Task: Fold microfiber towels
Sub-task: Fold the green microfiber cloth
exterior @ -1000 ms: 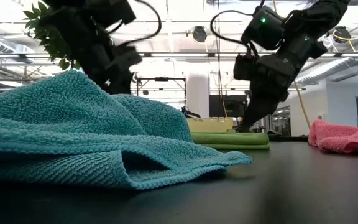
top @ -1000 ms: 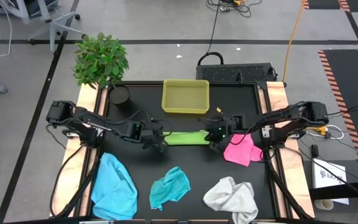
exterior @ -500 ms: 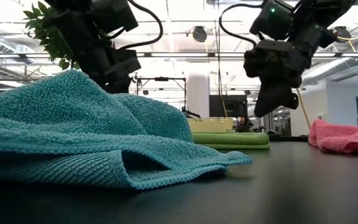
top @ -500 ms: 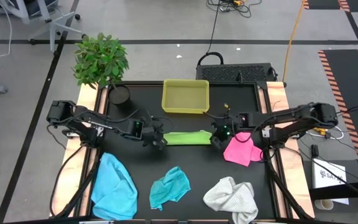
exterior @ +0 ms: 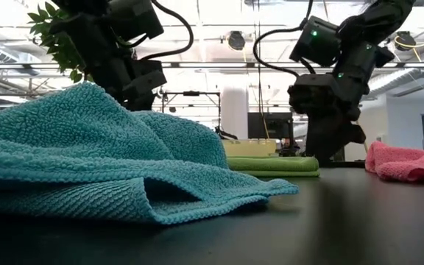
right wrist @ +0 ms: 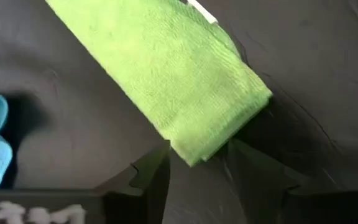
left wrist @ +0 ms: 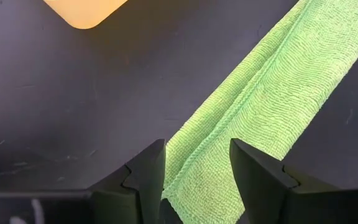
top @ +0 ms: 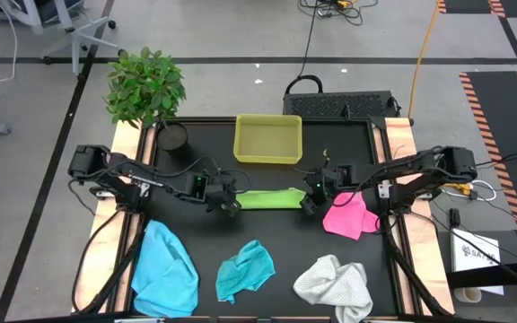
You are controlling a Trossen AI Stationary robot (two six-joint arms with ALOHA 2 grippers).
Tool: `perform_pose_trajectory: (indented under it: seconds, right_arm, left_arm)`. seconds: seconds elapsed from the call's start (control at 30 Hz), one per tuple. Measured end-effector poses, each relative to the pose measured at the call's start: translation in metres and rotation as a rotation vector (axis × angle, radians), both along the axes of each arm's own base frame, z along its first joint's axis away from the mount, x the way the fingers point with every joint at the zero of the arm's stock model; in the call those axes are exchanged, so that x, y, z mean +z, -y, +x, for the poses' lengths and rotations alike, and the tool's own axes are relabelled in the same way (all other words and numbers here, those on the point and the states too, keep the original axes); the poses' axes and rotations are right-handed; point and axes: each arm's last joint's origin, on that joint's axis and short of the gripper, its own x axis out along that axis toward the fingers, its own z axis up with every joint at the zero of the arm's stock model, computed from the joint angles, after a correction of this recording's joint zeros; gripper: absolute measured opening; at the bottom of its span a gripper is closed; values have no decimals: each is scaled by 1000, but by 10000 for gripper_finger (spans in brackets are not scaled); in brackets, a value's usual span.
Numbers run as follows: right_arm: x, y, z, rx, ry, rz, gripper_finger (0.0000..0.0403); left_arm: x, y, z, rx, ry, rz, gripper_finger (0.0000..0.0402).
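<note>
The lime green towel (top: 267,198) lies flat on the black table, folded into a long narrow strip running left to right. My left gripper (top: 232,205) is open over the strip's left end (left wrist: 197,180), one finger on each side of it. My right gripper (top: 308,199) is open and low at the strip's right end (right wrist: 219,124), whose corner lies between its fingers. The pink towel (top: 348,215) lies crumpled just right of my right gripper. The light blue (top: 164,269), teal (top: 245,269) and white (top: 335,285) towels lie crumpled along the near edge. My left gripper points down over the left end of the green strip (left wrist: 185,186), which lies flat on the table between its fingers; I cannot tell whether the fingertips touch the cloth. My right gripper stands astride the strip's right corner (right wrist: 194,155); contact does not show there either.
A yellow-green plastic tray (top: 268,139) stands at the far middle, just behind the strip. A potted plant (top: 146,85) and a dark pot (top: 173,136) stand at the far left. In the low view the teal towel (exterior: 101,162) fills the foreground.
My right gripper has let go of the green strip's right end and opened. It rose off the towel, then came down again at that end. The strip stays flat where it was.
</note>
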Motion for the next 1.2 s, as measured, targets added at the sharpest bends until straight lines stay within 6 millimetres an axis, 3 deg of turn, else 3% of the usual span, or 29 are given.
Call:
perform_pose_trajectory:
  seconds: [0.33, 0.63, 1.03, 1.2]
  right_arm:
    - [-11, 11, 3, -37, -26, 1, 160]
    - [-11, 12, 6, -35, 1, -12, 160]
    - [-30, 10, -8, -97, 40, 19, 159]
    - [-35, 9, -13, -109, 32, 28, 135]
  left_arm:
    - [-1, 0, -1, 5, -13, 9, 181]
    - [-19, 1, 2, -3, -90, -22, 181]
    - [-22, 1, 2, -5, -104, -20, 181]
    - [-22, 0, 2, -5, -105, -21, 181]
